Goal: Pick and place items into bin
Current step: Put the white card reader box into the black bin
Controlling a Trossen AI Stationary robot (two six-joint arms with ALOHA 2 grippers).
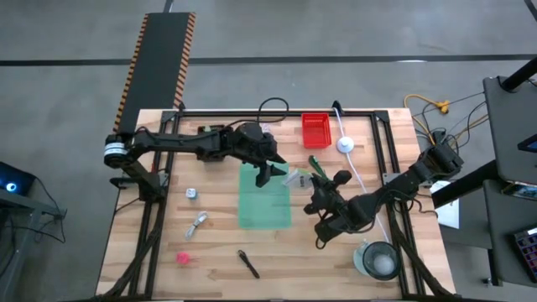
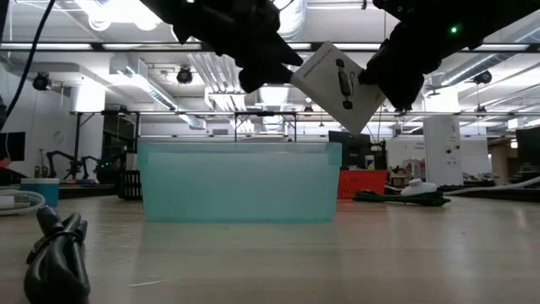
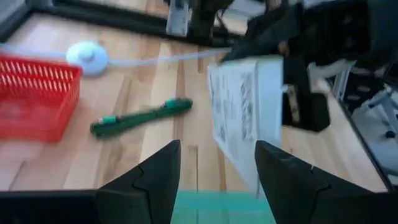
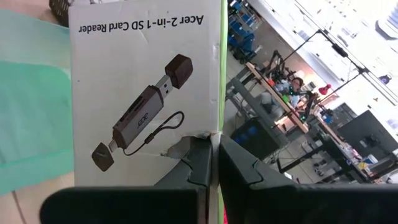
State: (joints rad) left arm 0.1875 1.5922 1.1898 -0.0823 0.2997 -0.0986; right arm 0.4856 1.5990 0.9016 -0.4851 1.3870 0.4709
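My right gripper [image 4: 214, 163] is shut on a white printed packet [image 2: 337, 84] that hangs above the right end of the green see-through bin [image 1: 264, 201]. My left gripper [image 3: 217, 177] stands open over the bin. The packet [image 3: 242, 118] lies just ahead of the left gripper's fingers. A dark green bundled cord lies on the table past the bin. A small silvery piece [image 1: 192, 193], a white coiled cable [image 1: 198, 222], a pink blob [image 1: 183, 257] and a black tied cable [image 1: 248, 263] lie on the near left of the table. My right gripper pinches the packet between its two fingers at the torn spot on one edge [image 4: 186, 144]. The fingers come about level from the table's right side. The packet is tilted and lifted clear above the bin. My left gripper: I cannot tell whether its fingers touch the packet.
A red basket [image 1: 315, 128] stands at the far edge. Beside it lies a white round device [image 1: 345, 144] whose cable runs toward the near right. A round container [image 1: 377, 258] sits at the near right corner. The black tied cable lies close to the near edge.
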